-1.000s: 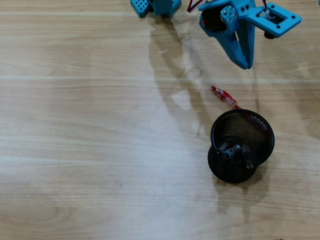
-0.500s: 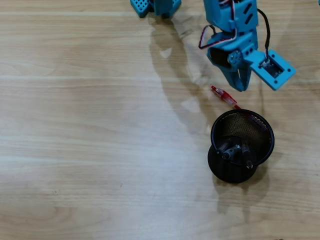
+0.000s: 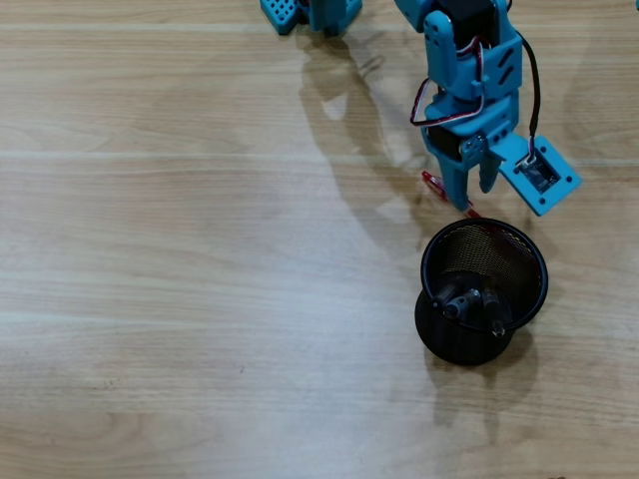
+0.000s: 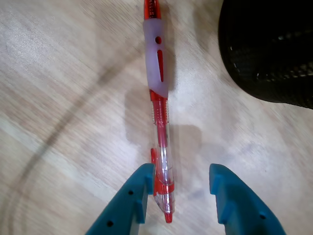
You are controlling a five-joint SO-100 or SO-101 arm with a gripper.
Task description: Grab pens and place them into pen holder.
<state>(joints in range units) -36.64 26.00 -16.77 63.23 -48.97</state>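
Observation:
A red pen [image 4: 159, 105] with a clear barrel lies flat on the wood table. Its lower end rests between the fingers of my blue gripper [image 4: 180, 177], right beside the left finger [image 4: 138, 193]. The jaws stand open and do not clamp it. From overhead, only short bits of the red pen [image 3: 432, 183] show beside the gripper [image 3: 469, 192], just above the pen holder [image 3: 436, 261]. That holder, a round black mesh cup, stands upright and has dark pens [image 3: 469, 300] leaning inside. Its black rim also fills the wrist view's top right as the pen holder [image 4: 254, 54].
The arm's blue base [image 3: 310, 12] sits at the top edge of the overhead view. A blue camera housing [image 3: 539, 175] juts out to the right of the gripper. Bare wood table [image 3: 200, 279] stretches to the left and below.
The arm has swung down and toward the holder over the last second. The gripper has come down from the top edge onto the red pen. Pen and holder have not moved.

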